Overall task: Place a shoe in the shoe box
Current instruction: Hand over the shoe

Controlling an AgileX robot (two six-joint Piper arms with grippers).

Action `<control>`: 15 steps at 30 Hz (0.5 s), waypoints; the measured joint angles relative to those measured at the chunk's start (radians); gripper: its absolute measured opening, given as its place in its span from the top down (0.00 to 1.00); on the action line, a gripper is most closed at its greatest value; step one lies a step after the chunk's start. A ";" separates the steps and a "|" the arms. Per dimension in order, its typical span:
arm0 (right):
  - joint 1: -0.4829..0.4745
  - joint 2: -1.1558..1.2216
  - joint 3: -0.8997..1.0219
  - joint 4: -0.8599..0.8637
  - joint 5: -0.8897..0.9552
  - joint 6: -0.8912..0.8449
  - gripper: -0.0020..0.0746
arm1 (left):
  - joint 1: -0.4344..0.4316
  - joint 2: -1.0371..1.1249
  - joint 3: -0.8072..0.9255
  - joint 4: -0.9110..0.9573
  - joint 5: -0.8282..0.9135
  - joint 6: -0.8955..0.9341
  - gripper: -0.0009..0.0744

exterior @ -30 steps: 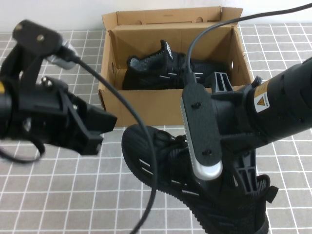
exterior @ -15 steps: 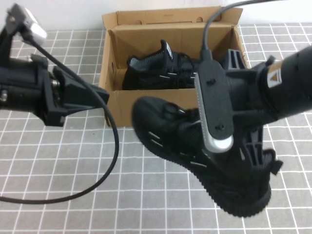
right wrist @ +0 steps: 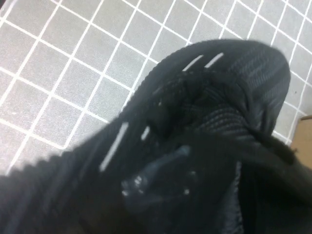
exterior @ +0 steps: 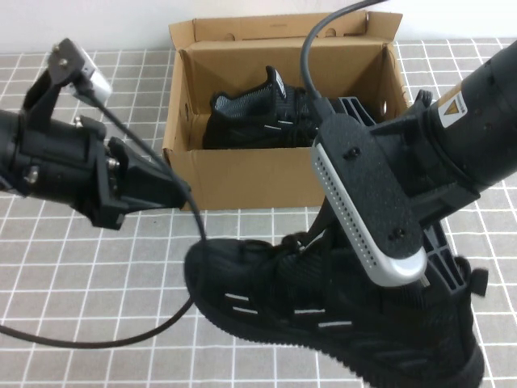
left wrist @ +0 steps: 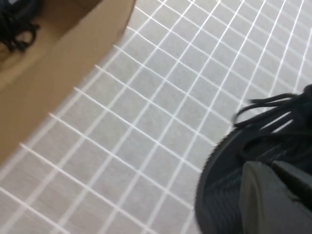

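Observation:
My right gripper (exterior: 440, 271) is shut on the tongue of the shoe (exterior: 307, 311), a black knit sneaker with white dashes, and holds it off the table in front of the shoe box (exterior: 242, 174), toe to the left. The shoe fills the right wrist view (right wrist: 219, 92). The brown cardboard box stands open at the back, with the pair-mate (exterior: 258, 113) lying inside. My left gripper (exterior: 166, 192) hangs by the box's front left corner, shut and empty. Its fingers (left wrist: 273, 195) show above the shoe's toe (left wrist: 224, 175).
The table is a grey tiled mat (exterior: 97, 283). The box's lid flap (exterior: 275, 28) stands up at the back. The left arm's cable (exterior: 153, 331) loops over the mat in front. The box wall (left wrist: 53, 73) is close beside the left gripper.
My right gripper has brought the shoe up toward the box front, then back toward the near side, toe now more level and pointing left. The left arm has swung left, then right again.

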 joint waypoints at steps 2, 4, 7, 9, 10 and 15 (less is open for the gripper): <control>0.000 0.000 0.000 0.000 -0.007 -0.005 0.98 | -0.005 0.002 -0.002 0.000 0.000 -0.079 0.99; 0.000 0.000 0.000 0.000 -0.014 -0.017 0.98 | -0.005 0.008 -0.006 0.013 0.004 -0.168 0.99; 0.000 0.000 -0.002 -0.004 -0.020 -0.036 0.98 | -0.005 0.016 -0.006 0.038 0.004 -0.225 0.95; 0.000 0.000 -0.002 -0.010 -0.022 -0.043 0.98 | -0.005 0.026 -0.006 0.038 0.004 -0.250 0.88; 0.000 0.000 -0.002 -0.015 -0.023 -0.044 0.98 | -0.005 0.031 -0.006 0.039 0.004 -0.270 0.83; 0.000 0.000 -0.002 -0.045 -0.028 -0.045 0.98 | -0.005 0.049 -0.029 0.050 0.004 -0.368 0.41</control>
